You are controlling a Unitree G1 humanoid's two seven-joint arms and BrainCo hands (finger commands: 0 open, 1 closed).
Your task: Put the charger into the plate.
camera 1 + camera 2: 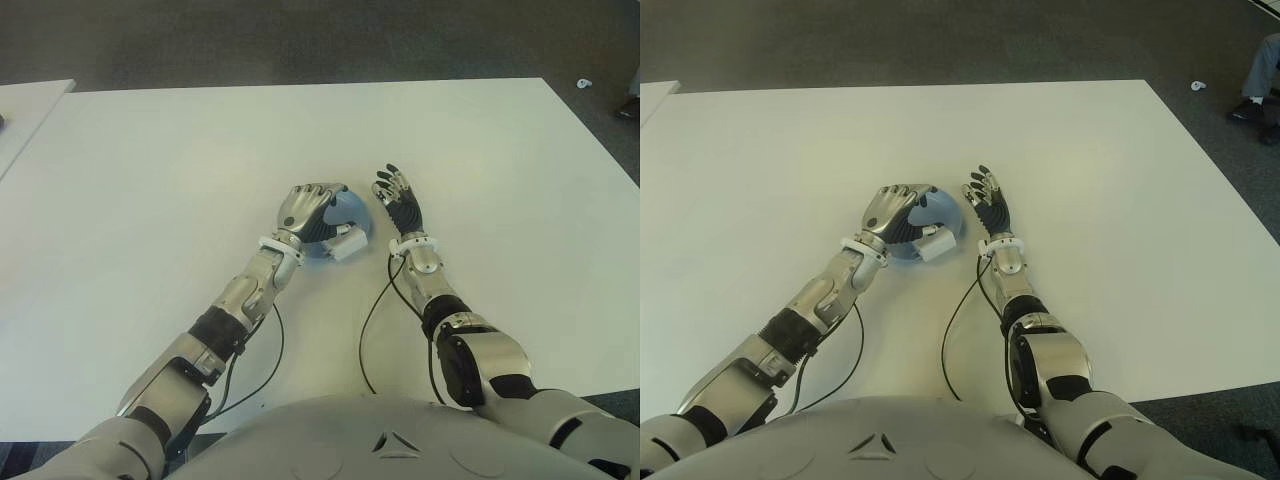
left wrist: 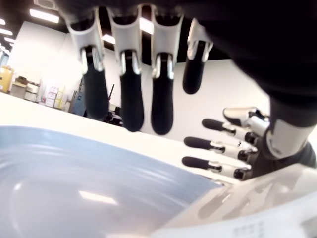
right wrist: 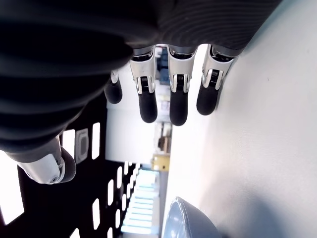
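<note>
A small blue plate [image 1: 347, 212] sits at the middle of the white table [image 1: 150, 180]. My left hand [image 1: 310, 208] hovers over it with its fingers [image 2: 131, 94] hanging loosely above the plate's bowl [image 2: 74, 168], touching nothing. The white block charger [image 1: 345, 243] lies at the plate's near right rim, next to the thumb side of that hand; it fills the near corner of the left wrist view [image 2: 257, 208]. My right hand [image 1: 398, 200] shows just right of the plate, fingers spread and empty.
Black cables [image 1: 372, 320] trail from both wrists over the table toward my body. Another white table edge [image 1: 20, 110] shows at the far left. Dark carpet [image 1: 300, 40] lies beyond the table, with a person's shoe [image 1: 1250, 108] at the far right.
</note>
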